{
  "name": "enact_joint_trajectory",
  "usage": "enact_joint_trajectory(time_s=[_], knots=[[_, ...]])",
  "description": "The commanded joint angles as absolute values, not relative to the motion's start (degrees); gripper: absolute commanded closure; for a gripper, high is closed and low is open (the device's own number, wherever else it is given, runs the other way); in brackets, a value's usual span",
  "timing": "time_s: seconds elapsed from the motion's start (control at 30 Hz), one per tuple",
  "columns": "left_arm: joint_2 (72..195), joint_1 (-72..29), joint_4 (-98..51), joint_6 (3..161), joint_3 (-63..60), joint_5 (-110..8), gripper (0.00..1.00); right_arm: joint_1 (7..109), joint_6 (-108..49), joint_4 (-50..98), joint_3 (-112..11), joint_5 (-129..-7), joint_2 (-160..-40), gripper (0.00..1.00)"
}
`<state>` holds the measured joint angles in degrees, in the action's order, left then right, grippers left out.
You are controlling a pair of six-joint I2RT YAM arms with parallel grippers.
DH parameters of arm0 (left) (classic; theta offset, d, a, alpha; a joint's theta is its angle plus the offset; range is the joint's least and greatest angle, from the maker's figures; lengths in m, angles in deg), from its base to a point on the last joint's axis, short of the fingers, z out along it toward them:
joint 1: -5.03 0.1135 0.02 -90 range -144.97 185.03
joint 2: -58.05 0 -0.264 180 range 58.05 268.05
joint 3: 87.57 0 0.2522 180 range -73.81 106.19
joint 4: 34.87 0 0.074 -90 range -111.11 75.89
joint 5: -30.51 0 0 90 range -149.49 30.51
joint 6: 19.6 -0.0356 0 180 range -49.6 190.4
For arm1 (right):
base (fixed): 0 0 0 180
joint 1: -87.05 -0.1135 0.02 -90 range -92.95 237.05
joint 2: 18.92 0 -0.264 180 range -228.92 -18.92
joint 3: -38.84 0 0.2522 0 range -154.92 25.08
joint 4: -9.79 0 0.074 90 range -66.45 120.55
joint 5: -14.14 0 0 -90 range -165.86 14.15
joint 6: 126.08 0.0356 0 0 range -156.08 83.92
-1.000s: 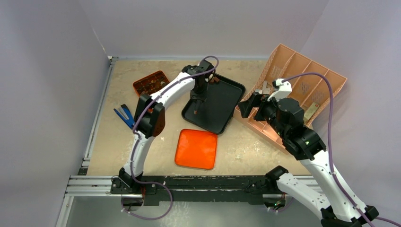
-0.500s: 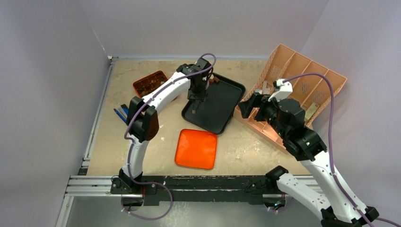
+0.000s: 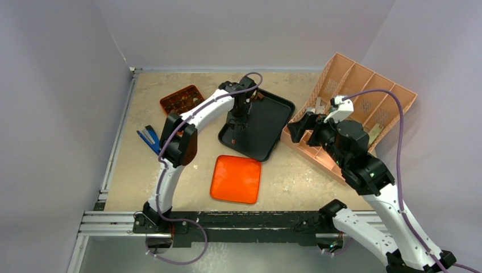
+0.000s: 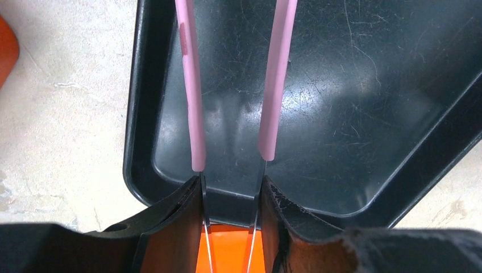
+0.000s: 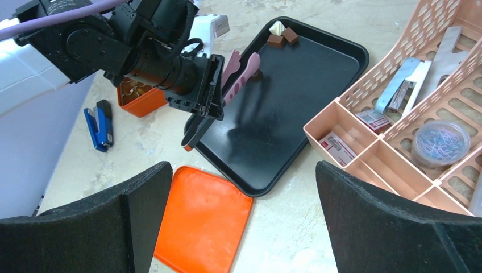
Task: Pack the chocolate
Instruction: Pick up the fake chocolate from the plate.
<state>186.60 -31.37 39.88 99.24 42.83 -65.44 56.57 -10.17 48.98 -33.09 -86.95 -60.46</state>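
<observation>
Three chocolate pieces point(image 5: 282, 34), one cream and two brown, lie in the far corner of the black tray point(image 5: 318, 85). They also show in the top view point(image 3: 258, 96). More pieces fill the orange compartmented box point(image 3: 182, 99). My left gripper point(image 4: 230, 187) is shut on pink-tipped tongs point(image 4: 193, 102) and hovers over the tray's left part point(image 3: 239, 116). The tong arms are spread; their tips are out of the left wrist view. In the right wrist view the tongs point(image 5: 241, 71) point toward the far corner. My right gripper point(image 5: 241, 165) is wide open and empty, above the table right of the tray point(image 3: 296, 128).
An orange lid point(image 3: 236, 178) lies flat in front of the tray. A blue stapler point(image 3: 149, 138) lies at the left. A peach organiser point(image 3: 364, 108) with office items leans at the right wall, close behind my right gripper.
My left arm swung a little left and then back right over the tray with the tongs. My right arm has barely moved.
</observation>
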Motion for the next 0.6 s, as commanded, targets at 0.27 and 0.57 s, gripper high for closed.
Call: enact_joint_trajectory(time_s=[0.27,0.57], knots=[[185.9,-32.1,39.7,98.0,46.4,-64.2,0.60,56.4,-10.2,47.5,-34.3,-88.2,-59.7,0.02],[187.2,-32.2,40.2,97.6,47.6,-65.8,0.59,56.4,-10.0,47.6,-34.3,-88.1,-59.3,0.02]])
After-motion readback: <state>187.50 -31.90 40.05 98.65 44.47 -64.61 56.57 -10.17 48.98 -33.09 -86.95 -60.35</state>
